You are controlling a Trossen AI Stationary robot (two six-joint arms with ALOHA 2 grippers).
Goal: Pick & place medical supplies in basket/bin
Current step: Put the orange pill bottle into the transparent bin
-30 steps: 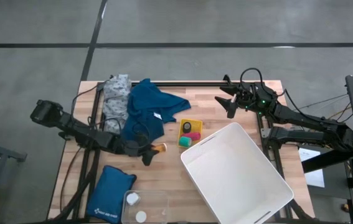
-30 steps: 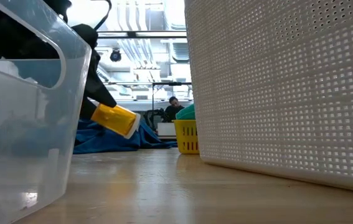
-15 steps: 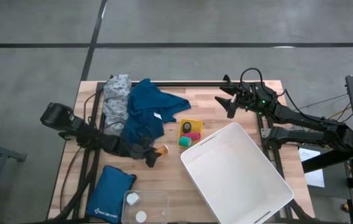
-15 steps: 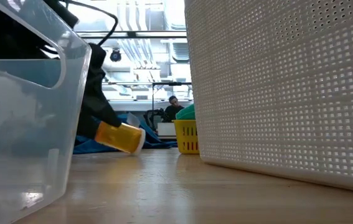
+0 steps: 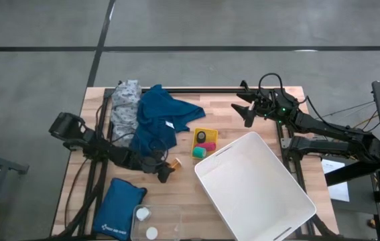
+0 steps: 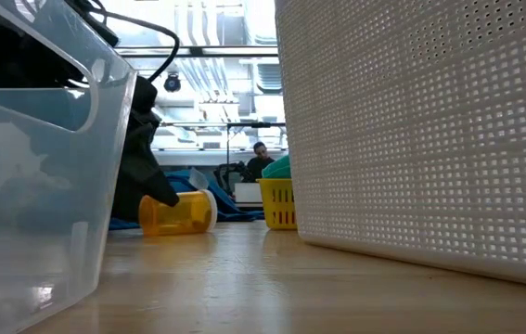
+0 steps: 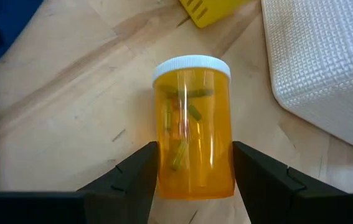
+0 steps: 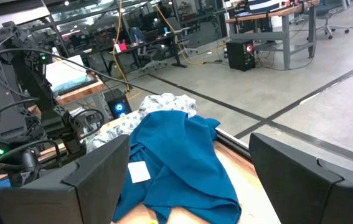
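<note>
Left hand (image 7: 192,177) clamped on orange pill bottle (image 7: 193,124) lying on table (image 7: 70,93); right hand (image 5: 245,107) apart.

Blue padded pouch (image 5: 118,206) at table's 7 o'clock; clear plastic tub (image 5: 156,223) just beside it.

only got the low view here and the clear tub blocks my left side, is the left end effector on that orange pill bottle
Observer: Its fingers sit on either side of the orange pill bottle, which lies on its side on the table.
Operator: anything inside it
Observer: Yes, small capsules show through the wall, and the white cap is on.
Operator: where's the right arm
Observer: The right end effector hangs open near the table's far edge, beyond the white bin.
</note>
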